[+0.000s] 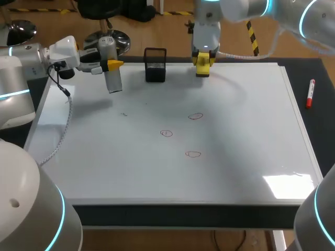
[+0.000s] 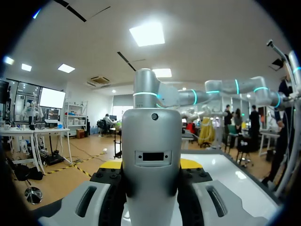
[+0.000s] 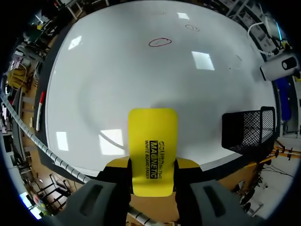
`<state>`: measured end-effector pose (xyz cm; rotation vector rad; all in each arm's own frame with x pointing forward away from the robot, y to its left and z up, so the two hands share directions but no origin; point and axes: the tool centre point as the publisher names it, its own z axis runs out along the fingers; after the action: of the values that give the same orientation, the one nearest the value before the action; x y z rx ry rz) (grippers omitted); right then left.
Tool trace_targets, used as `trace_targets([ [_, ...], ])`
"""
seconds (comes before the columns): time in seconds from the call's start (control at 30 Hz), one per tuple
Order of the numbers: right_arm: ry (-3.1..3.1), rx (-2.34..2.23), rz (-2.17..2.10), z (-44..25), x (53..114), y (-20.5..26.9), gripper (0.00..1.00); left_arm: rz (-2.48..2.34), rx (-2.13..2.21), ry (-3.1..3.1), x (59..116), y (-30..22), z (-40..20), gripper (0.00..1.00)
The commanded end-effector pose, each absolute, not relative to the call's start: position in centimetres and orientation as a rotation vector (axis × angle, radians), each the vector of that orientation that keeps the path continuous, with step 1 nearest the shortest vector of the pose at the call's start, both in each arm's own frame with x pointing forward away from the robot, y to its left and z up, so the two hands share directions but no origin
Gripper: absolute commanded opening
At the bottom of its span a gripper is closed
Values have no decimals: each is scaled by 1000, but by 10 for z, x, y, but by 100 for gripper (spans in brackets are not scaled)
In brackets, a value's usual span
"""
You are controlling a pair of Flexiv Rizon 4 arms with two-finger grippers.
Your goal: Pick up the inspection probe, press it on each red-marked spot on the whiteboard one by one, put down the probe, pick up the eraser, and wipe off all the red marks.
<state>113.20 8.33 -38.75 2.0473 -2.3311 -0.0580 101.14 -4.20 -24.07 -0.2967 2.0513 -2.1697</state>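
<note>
Along the whiteboard's [image 1: 235,130] far edge, the left end effector [image 1: 111,65] clamps the probe [image 1: 114,81] near its left corner, the right end effector [image 1: 203,58] clamps the eraser [image 3: 153,136] beside the mesh basket [image 1: 155,65], well apart from the mid-board red marks [image 1: 195,116].

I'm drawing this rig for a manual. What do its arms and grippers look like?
The left arm and right arm are rounded silver-grey shells with glowing cyan rings at the joints. The left gripper and right gripper have pale bodies, black parts and yellow tips. A grey braided cable loops from the left wrist.
</note>
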Motion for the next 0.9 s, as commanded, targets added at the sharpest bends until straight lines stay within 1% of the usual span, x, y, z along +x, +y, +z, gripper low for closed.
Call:
trace_targets([
  [0.03, -2343, 2020, -73, -362, 1128, 72, 0, -2170, -296, 2048, 1011, -42, -241, 0],
  [0.5, -2494, 1867, -8, -330, 1128, 24, 0, -2170, -296, 2048, 1011, -42, -241, 0],
  [0.9, -2622, 1681, 48, -316, 1114, -31, 0, -2170, -296, 2048, 1011, -42, -241, 0],
])
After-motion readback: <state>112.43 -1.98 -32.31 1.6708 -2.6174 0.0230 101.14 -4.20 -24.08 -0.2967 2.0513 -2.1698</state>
